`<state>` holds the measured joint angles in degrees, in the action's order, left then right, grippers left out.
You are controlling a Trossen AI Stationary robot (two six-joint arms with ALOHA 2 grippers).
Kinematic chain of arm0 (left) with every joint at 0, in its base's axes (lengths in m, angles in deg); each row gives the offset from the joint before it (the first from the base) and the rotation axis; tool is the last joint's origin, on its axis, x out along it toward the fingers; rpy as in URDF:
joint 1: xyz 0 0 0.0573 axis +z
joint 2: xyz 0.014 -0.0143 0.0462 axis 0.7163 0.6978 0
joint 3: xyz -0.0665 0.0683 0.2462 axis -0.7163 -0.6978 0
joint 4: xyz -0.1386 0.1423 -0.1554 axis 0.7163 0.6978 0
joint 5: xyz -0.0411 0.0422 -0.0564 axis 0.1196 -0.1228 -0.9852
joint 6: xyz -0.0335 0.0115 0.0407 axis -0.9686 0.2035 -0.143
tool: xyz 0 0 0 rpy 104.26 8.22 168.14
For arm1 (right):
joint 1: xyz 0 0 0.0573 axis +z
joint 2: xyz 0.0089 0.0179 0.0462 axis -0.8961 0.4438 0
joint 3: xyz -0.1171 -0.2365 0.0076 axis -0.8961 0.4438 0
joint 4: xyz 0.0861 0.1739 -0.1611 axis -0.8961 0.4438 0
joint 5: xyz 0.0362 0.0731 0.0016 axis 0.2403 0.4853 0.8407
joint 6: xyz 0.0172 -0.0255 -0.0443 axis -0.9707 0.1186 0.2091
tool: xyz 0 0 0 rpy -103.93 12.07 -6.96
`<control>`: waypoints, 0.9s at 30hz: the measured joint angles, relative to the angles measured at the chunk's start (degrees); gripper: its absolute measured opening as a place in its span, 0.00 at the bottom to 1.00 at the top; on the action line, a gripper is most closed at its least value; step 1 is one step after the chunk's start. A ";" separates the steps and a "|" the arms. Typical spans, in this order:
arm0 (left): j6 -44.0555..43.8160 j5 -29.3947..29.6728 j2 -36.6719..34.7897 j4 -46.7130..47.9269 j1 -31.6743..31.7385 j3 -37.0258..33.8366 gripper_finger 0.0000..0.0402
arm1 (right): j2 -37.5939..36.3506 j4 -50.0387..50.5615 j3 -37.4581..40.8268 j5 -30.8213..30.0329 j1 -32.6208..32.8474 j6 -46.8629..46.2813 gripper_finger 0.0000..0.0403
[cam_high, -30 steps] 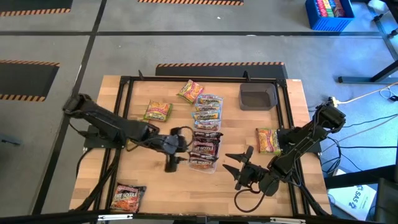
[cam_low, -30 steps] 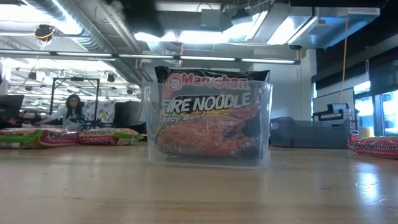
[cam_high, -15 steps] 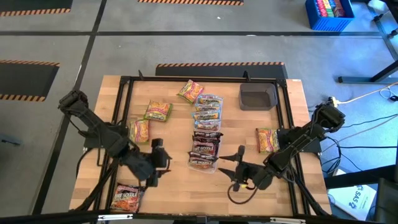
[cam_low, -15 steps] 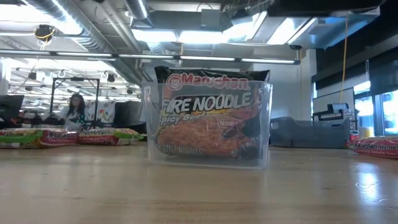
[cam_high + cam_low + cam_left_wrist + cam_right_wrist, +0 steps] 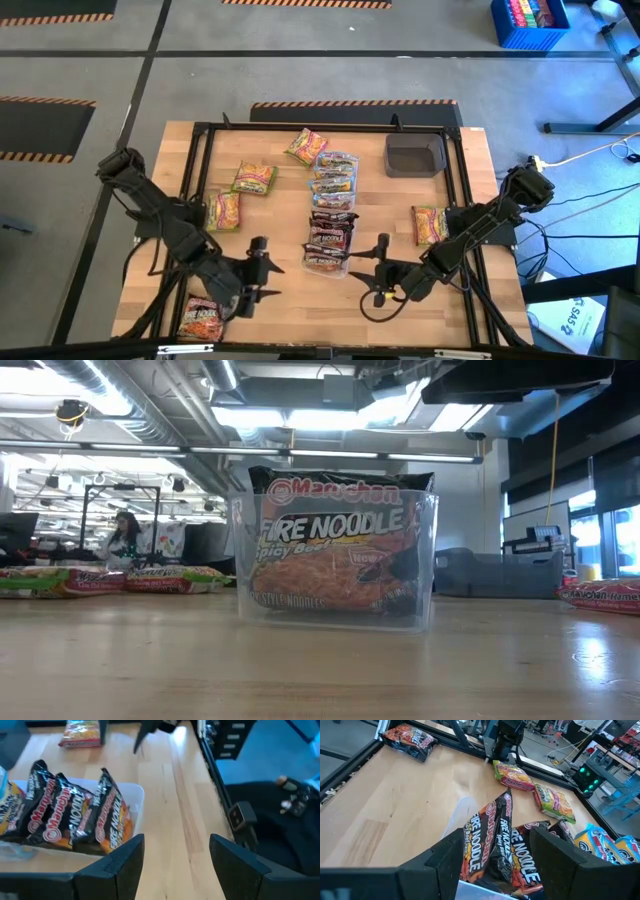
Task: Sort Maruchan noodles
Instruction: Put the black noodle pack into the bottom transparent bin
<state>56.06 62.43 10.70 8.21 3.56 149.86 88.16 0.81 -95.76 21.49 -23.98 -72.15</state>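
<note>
Grippers flanking maroon Fire Noodle packets (image 5: 329, 240) stood in clear tub (image 5: 134, 795): left gripper (image 5: 262, 270) wide, empty; right gripper (image 5: 381, 270) open, empty, facing packets for picking.

My wooden table (image 5: 290, 290) stands on a grey concrete floor (image 5: 300, 75) marked with orange-and-black hazard tape (image 5: 352, 103).
Behind me, an open office runs under bright ceiling lights (image 5: 330, 418) and exposed ducts (image 5: 110, 400); a blue crate (image 5: 530, 22) sits on the floor, and a person (image 5: 125, 532) is at a far desk.
</note>
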 joint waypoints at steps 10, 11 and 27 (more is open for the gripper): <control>-37.32 -32.67 3.17 13.44 -1.35 0.04 0.54 | 0.00 0.33 0.00 0.42 0.02 -1.03 0.52; -43.84 -34.99 3.93 15.40 -3.44 0.03 0.54 | 0.00 0.46 0.00 0.42 0.02 -1.05 0.52; -65.64 -43.80 22.02 22.80 -18.36 0.34 0.54 | 0.00 0.50 -0.02 2.72 0.07 -3.59 0.52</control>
<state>-9.58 18.63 32.72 31.01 -14.80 150.19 88.16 1.31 -95.78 24.21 -23.91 -75.74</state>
